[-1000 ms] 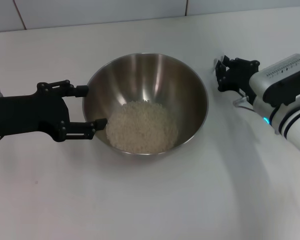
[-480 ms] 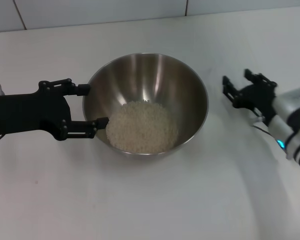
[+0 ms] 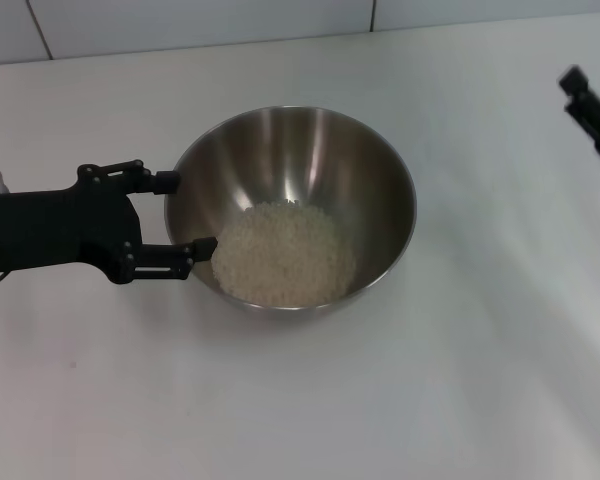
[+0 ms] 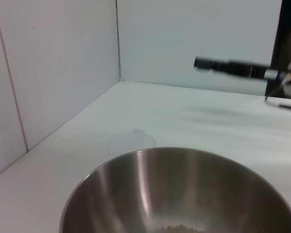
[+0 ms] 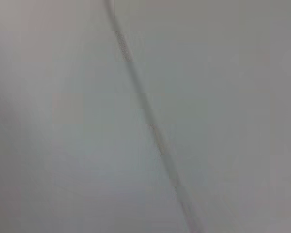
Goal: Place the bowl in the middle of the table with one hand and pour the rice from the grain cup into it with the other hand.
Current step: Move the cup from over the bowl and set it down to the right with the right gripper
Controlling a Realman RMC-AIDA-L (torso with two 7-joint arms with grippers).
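Observation:
The steel bowl (image 3: pixel 310 150) stands on the white table (image 3: pixel 400 400) near the middle, with a heap of rice (image 3: pixel 285 255) in its bottom. My left gripper (image 3: pixel 185 213) is open, with both fingertips at the bowl's left rim. My right gripper (image 3: pixel 598 92) is at the far right edge of the head view, raised, open and empty; it also shows far off in the left wrist view (image 4: pixel 230 67). A faint clear grain cup (image 4: pixel 132 141) stands on the table beyond the bowl (image 4: pixel 184 189) in the left wrist view. I cannot make the cup out in the head view.
A white tiled wall (image 3: pixel 180 25) runs along the back of the table, and it also shows in the left wrist view (image 4: pixel 53 73). The right wrist view shows only a blurred pale surface with a seam (image 5: pixel 150 126).
My right arm has pulled away from beside the bowl to the right and back, nearly out of the head view. The left gripper, the bowl and the rice have not moved.

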